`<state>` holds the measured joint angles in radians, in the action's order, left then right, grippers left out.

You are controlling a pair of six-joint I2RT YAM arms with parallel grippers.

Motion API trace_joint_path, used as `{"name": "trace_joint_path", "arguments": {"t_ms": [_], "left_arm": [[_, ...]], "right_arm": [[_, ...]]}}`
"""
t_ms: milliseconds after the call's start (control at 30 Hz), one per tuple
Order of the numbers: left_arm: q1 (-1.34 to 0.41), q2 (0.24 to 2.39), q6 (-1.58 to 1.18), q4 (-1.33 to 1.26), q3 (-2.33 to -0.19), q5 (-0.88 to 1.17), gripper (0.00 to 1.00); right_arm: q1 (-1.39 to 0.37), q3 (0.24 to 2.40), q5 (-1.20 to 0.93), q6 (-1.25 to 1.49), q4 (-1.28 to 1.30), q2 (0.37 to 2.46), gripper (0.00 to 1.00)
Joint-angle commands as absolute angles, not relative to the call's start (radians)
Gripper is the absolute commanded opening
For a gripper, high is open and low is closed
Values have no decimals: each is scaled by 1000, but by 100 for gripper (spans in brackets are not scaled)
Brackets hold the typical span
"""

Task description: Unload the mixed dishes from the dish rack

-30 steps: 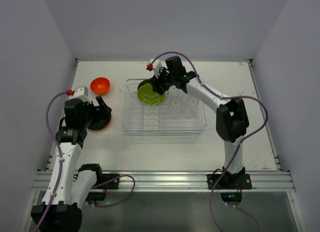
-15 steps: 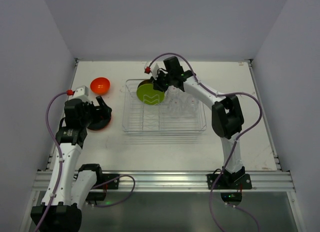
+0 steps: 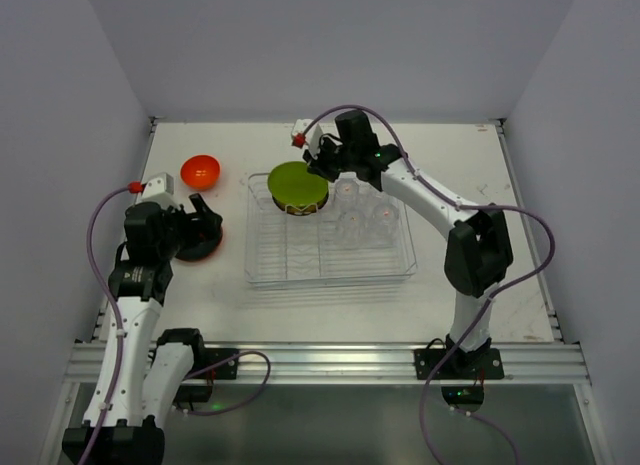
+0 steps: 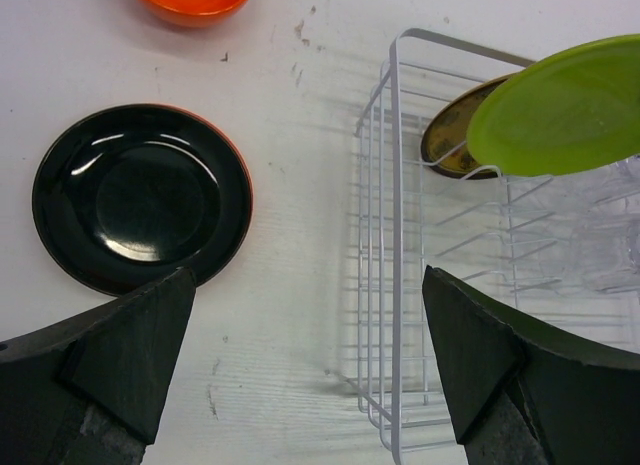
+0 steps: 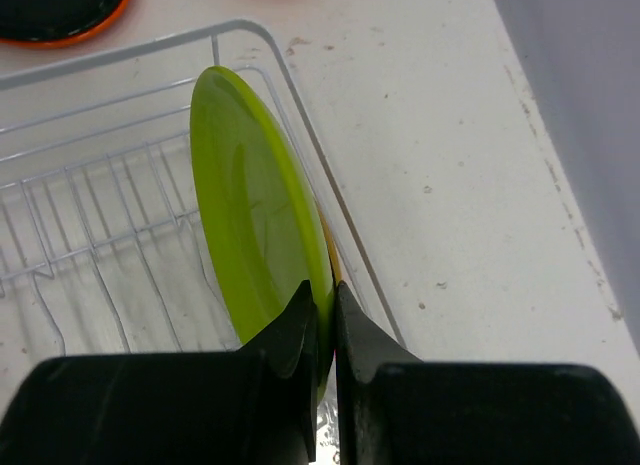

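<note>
Lime-green plate [image 3: 297,184] is pinched by its rim between the right gripper's [image 5: 324,315] fingers, at the far left corner of the rack [image 3: 330,270]. Left gripper [image 4: 305,330] hangs wide apart above the black plate [image 4: 140,210] near the desk's [image 3: 450,155] left edge.

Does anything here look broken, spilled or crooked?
Nothing looks broken or spilled. The lime green plate hangs tilted above the far left corner of the dish rack, but only because the right gripper pinches its rim. The black plate lies flat on the table.
</note>
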<state>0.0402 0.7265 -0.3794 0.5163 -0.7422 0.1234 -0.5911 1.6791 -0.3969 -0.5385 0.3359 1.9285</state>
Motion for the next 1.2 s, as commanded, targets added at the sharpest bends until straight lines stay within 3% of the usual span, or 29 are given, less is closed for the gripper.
{"name": "trace_joint_path", "arguments": {"t_ms": [0, 200, 300, 333, 433, 500, 667, 933, 1033, 1100, 1133, 1167], "left_arm": [[32, 703, -362, 485, -746, 118, 100], [34, 674, -347, 473, -759, 184, 100], [34, 631, -404, 335, -718, 455, 100], [32, 618, -444, 190, -662, 624, 100], [29, 597, -655, -161, -545, 799, 100], [20, 630, -724, -266, -529, 834, 100], [-18, 750, -718, -253, -597, 859, 100], [-89, 793, -701, -160, -606, 730, 96], [-133, 801, -707, -167, -612, 706, 80], [-146, 802, -710, -166, -623, 689, 62], [-153, 802, -710, -167, -627, 686, 50], [-156, 801, -713, -170, -633, 677, 31]], "right_arm": [[-603, 1681, -367, -499, 305, 1790, 0], [-603, 1651, -258, -235, 265, 1678, 0], [-600, 1586, -256, 65, 268, 1597, 0], [-600, 1557, -262, 148, 264, 1550, 0], [-598, 1345, -325, 388, 174, 1474, 0], [-598, 1269, -382, 501, 83, 1410, 0], [-598, 1120, -494, 644, -98, 1345, 0], [-600, 1037, -624, 728, -236, 1345, 0], [-600, 1029, -676, 767, -285, 1367, 0], [-600, 1008, -672, 790, -319, 1376, 0], [-600, 997, -660, 817, -359, 1377, 0], [-601, 988, -654, 827, -368, 1382, 0]]}}
